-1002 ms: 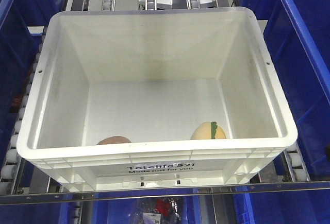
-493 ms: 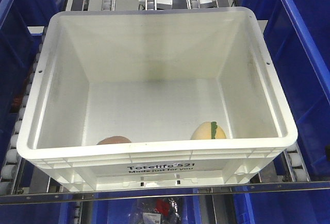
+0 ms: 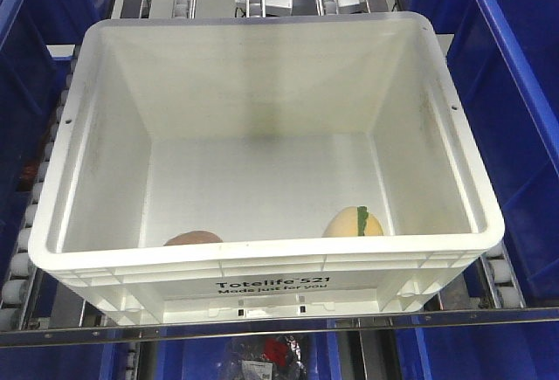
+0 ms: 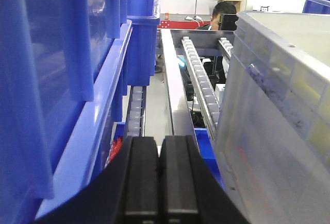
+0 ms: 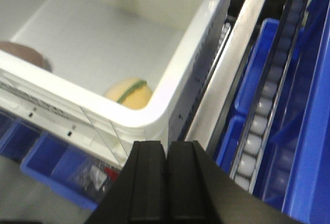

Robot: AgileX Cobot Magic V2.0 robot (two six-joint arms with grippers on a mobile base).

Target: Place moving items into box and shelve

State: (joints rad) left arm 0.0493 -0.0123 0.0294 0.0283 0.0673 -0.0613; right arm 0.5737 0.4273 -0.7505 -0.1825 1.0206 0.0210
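**Plush toys, 2 of them, lie inside 1 white crate on a roller shelf**

Seen from the front, 1 white crate (image 3: 266, 148) sits on 1 roller shelf (image 3: 493, 266), with black print on its near wall reading "Totelife 521 Made just for you". Inside it are 2 round plush toys, both on the floor against the near wall. The yellow-orange toy (image 3: 353, 222), with a green leaf on top, is toward the right. The pinkish-brown toy (image 3: 193, 238) is toward the left, mostly hidden by the crate rim. The 2 toys lie well apart. Dark blue bins (image 3: 515, 92) stand on both sides of the crate and below it.

Neither arm shows in the front view. The left gripper (image 4: 160, 183) points along the gap between the crate's left wall and a blue bin, level with the shelf, its 2 black fingers pressed together on nothing. The right gripper (image 5: 166, 183) hangs outside the crate's near right corner, looking down at the rim and the yellow-orange toy, its 2 black fingers also pressed together and holding nothing.
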